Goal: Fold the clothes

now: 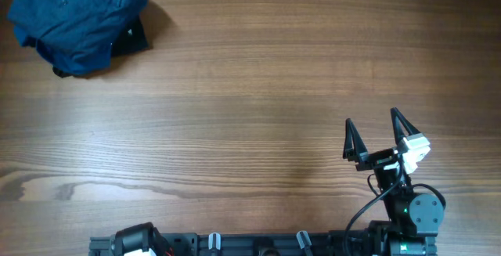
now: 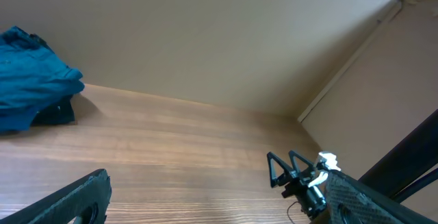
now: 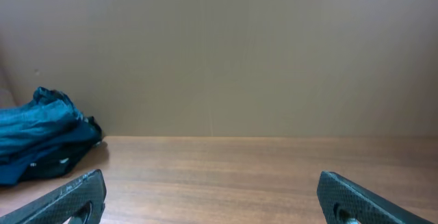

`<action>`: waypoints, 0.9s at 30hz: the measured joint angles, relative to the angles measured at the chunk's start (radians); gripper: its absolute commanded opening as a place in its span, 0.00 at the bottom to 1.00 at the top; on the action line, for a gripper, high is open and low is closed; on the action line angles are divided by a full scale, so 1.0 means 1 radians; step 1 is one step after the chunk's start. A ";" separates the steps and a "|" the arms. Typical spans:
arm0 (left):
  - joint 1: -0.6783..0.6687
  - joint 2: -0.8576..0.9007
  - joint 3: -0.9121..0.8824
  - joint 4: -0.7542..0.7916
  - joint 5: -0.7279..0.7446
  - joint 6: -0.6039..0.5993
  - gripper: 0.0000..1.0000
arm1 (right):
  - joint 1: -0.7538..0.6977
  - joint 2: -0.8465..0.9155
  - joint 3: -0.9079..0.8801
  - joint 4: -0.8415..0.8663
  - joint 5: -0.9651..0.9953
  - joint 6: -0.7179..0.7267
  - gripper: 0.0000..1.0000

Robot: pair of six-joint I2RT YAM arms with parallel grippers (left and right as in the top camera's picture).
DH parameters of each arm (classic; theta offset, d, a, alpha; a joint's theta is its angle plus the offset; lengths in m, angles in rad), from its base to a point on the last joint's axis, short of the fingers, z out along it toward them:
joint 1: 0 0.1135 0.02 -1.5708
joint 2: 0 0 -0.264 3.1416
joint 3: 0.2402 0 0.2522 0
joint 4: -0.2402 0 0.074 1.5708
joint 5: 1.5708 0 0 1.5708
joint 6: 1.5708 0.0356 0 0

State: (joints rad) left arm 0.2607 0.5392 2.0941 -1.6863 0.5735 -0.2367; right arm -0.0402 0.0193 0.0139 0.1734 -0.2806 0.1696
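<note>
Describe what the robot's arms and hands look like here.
Both arms are black. The right hand has two slim triangular fingers tapering to points, a white block behind them, a black cable looping beside the right arm, and a small green light. The left arm shows a white patch.

Wood-grain table (image 1: 258, 91) under soft even light, plain beige wall panels (image 3: 226, 53) behind it.

We see the counter (image 1: 258, 91) as smooth wood grain with a faint satin sheen. The clothes (image 1: 74, 17) look like soft, matt blue cloth, creased and rumpled. The right end effector (image 1: 373, 117) looks like matt black plastic. The back wall (image 3: 226, 53) is plain matt beige board.
</note>
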 measured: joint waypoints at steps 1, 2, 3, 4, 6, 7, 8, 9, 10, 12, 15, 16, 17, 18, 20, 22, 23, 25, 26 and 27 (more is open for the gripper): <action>0.000 0.000 0.000 0.000 0.000 0.000 1.00 | 0.000 0.000 -0.002 0.000 0.000 0.000 1.00; 0.000 0.000 0.000 0.000 0.000 0.000 1.00 | 0.000 0.000 -0.004 0.000 0.000 -0.003 1.00; 0.000 0.000 0.000 0.000 0.000 0.000 1.00 | 0.000 0.000 -0.006 0.000 0.000 -0.008 1.00; 0.000 0.000 0.000 0.000 0.000 0.000 1.00 | 0.000 0.000 -0.006 -0.005 0.000 -0.011 1.00; 0.000 0.000 0.000 0.000 0.000 0.000 1.00 | 0.000 0.000 -0.006 -0.043 0.000 -0.015 1.00; 0.000 0.000 0.000 0.000 0.000 0.000 1.00 | 0.000 -0.001 -0.006 -0.080 0.000 -0.018 1.00; 0.000 0.000 0.000 0.000 0.000 0.000 1.00 | 0.000 -0.002 -0.007 -0.116 0.000 -0.018 1.00; 0.000 0.000 0.000 0.000 0.000 0.000 1.00 | 0.000 -0.002 -0.008 -0.140 0.001 -0.018 1.00; 0.000 0.000 0.000 0.000 0.000 0.000 1.00 | 0.000 -0.002 -0.008 -0.154 0.000 -0.018 1.00; 0.000 0.000 0.000 0.000 0.000 0.000 1.00 | 0.000 -0.002 -0.008 -0.155 0.000 -0.018 1.00; 0.000 0.000 0.000 0.000 0.000 0.000 1.00 | 0.000 -0.002 -0.008 -0.154 0.000 -0.018 1.00; 0.000 0.000 0.000 0.000 0.000 0.000 1.00 | 0.000 -0.002 -0.008 -0.154 0.000 -0.018 1.00; 0.000 0.000 0.000 0.000 0.000 0.000 1.00 | 0.000 -0.002 -0.008 -0.154 0.000 -0.018 1.00; 0.000 0.000 0.000 0.000 0.000 0.000 1.00 | 0.000 -0.002 -0.008 -0.154 0.000 -0.018 1.00; 0.000 0.000 0.000 0.000 0.000 0.000 1.00 | 0.000 -0.002 -0.008 -0.154 0.000 -0.018 1.00; 0.000 0.000 0.000 0.000 0.000 0.000 1.00 | 0.000 -0.002 -0.008 -0.154 0.000 -0.018 1.00; 0.000 0.000 0.000 0.000 0.000 0.000 1.00 | 0.000 -0.002 -0.008 -0.154 0.000 -0.018 1.00; 0.000 0.000 0.000 0.000 0.000 0.000 1.00 | 0.000 -0.002 -0.008 -0.154 0.000 -0.018 1.00; 0.000 0.000 0.000 0.000 0.000 0.000 1.00 | 0.000 -0.002 -0.008 -0.154 0.000 -0.018 1.00; 0.000 0.000 0.000 0.000 0.000 0.000 1.00 | 0.000 -0.002 -0.008 -0.154 0.000 -0.018 1.00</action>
State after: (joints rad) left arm 0.2607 0.5392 2.0941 -1.6863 0.5735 -0.2367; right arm -0.0402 0.0174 0.0063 0.0193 -0.2802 0.1513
